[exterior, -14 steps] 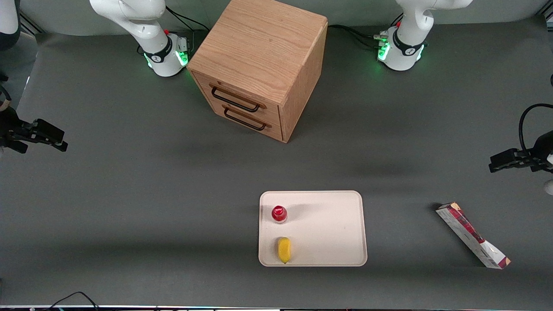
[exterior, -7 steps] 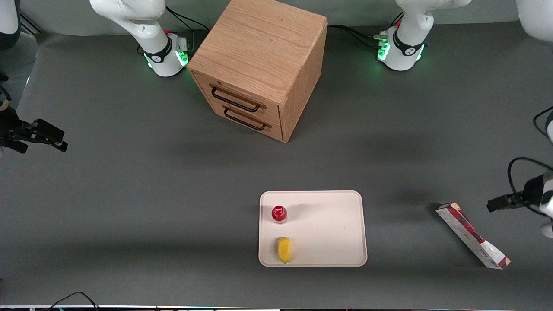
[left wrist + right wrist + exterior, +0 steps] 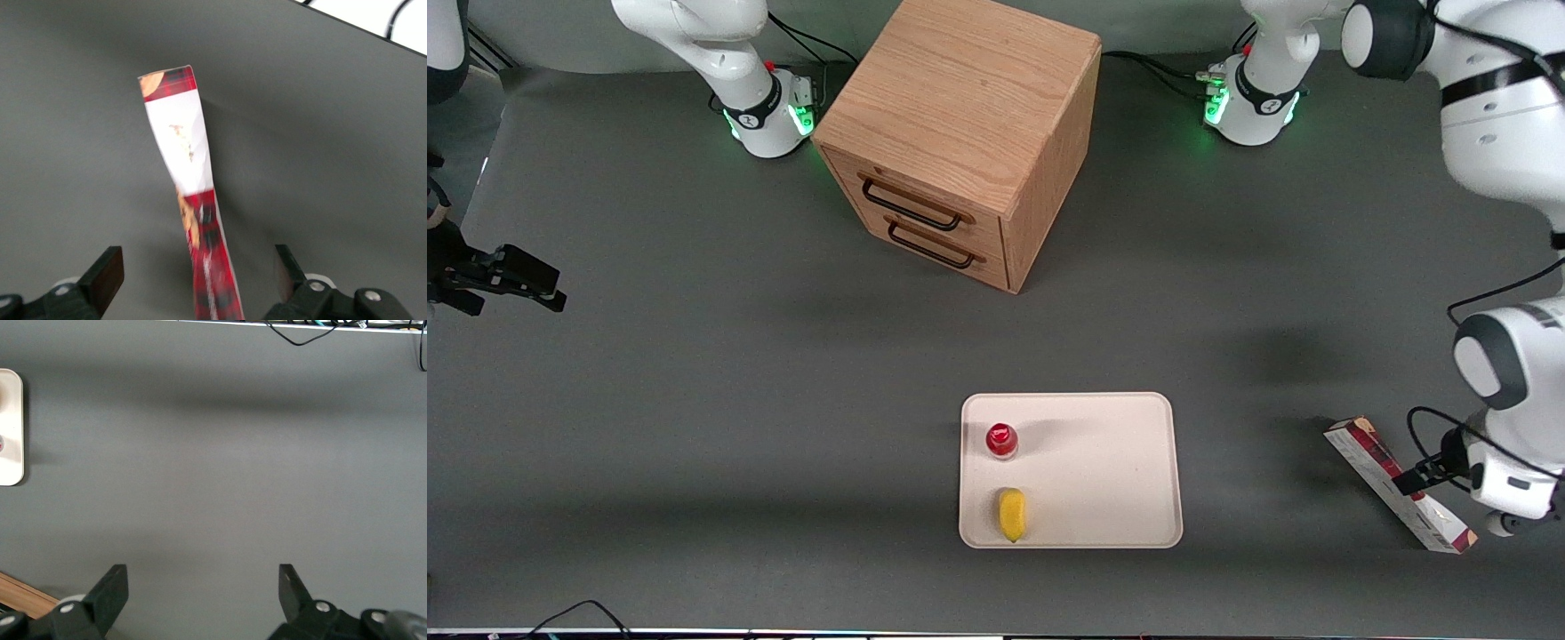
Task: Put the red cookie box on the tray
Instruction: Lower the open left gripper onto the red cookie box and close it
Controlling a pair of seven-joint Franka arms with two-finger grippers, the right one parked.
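Observation:
The red cookie box point(image 3: 1365, 449) lies flat on the grey table toward the working arm's end, angled, apart from the tray. It also shows in the left wrist view point(image 3: 180, 133), dark red and white with a tan end. The cream-white tray point(image 3: 1103, 462) sits near the table's middle, close to the front camera; its edge shows in the right wrist view point(image 3: 10, 420). The left gripper point(image 3: 1423, 484) hangs above the box's nearer half. In the wrist view the gripper point(image 3: 198, 280) is open, one finger on each side of the box, not touching it.
On the tray stand a small red-capped bottle point(image 3: 1001, 440) and a yellow object point(image 3: 1011, 514), both on its half toward the parked arm. A wooden drawer cabinet point(image 3: 960, 133) stands farther from the camera, drawers shut.
The left arm has swung in from the table's edge, nearer the camera, and come over the cookie box. The box, tray and other objects have not moved.

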